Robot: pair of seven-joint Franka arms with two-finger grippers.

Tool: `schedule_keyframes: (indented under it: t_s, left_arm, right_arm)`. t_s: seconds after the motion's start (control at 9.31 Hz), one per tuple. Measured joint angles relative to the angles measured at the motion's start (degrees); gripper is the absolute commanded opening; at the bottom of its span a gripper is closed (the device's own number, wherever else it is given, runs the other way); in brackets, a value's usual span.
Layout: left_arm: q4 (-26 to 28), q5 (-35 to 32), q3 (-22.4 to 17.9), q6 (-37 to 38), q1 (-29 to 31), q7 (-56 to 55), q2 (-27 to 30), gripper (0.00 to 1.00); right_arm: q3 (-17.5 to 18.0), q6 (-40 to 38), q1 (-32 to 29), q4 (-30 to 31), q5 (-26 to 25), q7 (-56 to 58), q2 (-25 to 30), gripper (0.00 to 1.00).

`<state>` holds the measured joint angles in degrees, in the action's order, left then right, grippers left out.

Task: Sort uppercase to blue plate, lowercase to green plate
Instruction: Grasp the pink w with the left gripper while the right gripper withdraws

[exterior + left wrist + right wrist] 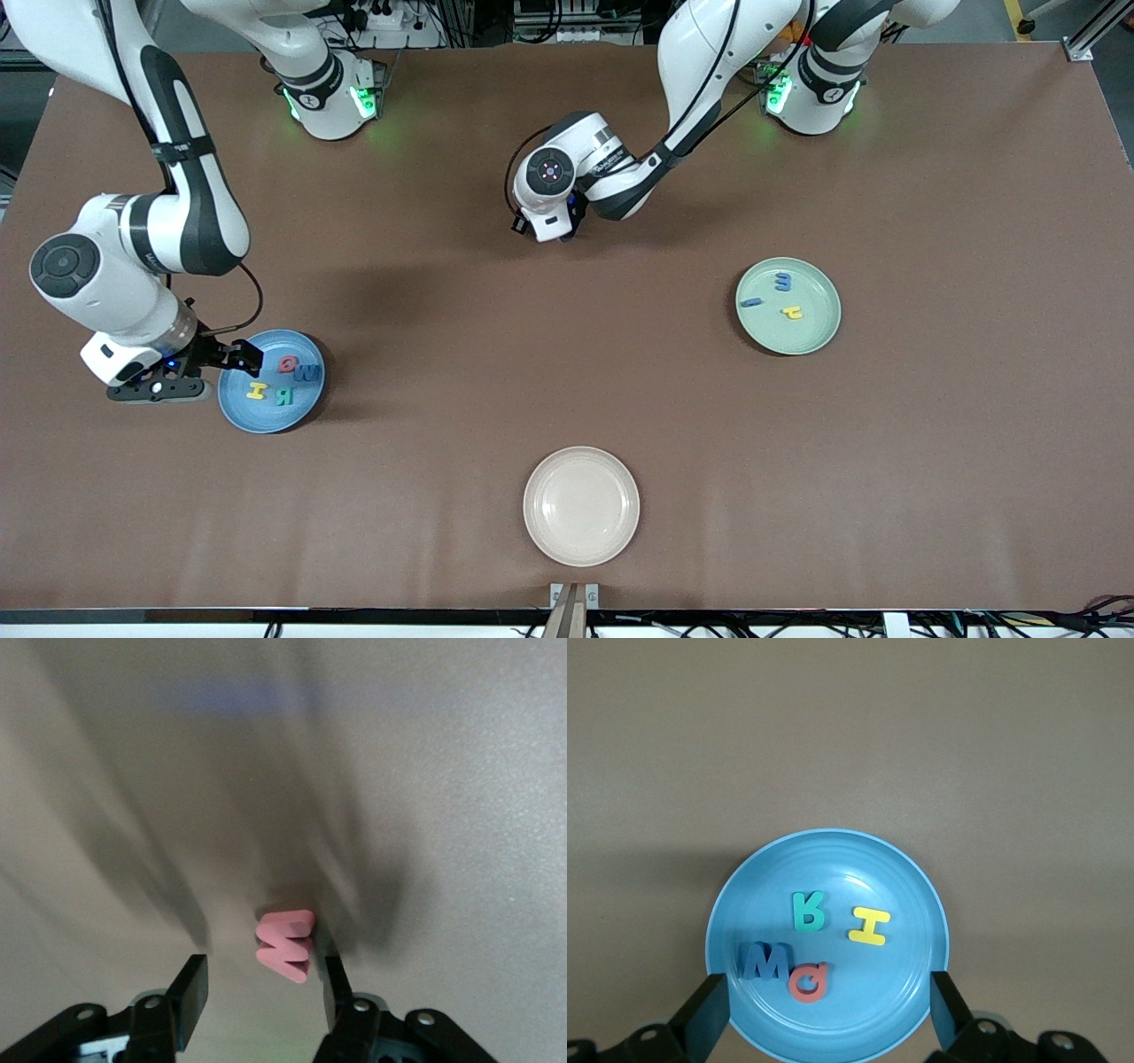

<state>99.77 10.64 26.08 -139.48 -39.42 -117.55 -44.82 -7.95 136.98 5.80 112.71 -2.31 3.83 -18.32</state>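
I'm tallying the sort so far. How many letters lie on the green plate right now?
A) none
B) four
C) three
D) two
C: the front view shows three small letters on the green plate, and the left wrist view shows the red letter on the table between the left gripper's fingers.

Even overhead light; left wrist view perhaps motion-blurred.
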Motion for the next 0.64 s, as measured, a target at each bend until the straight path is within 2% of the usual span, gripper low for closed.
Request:
schedule_keyframes:
  t_s: [0.64]
  left_arm:
    - [2.2, -3.7, 0.8, -3.8, 0.4, 0.0, 0.6, 0.58]
  right_arm:
    - [0.3, -0.1, 0.0, 0.0, 0.0, 0.0, 0.3, 1.00]
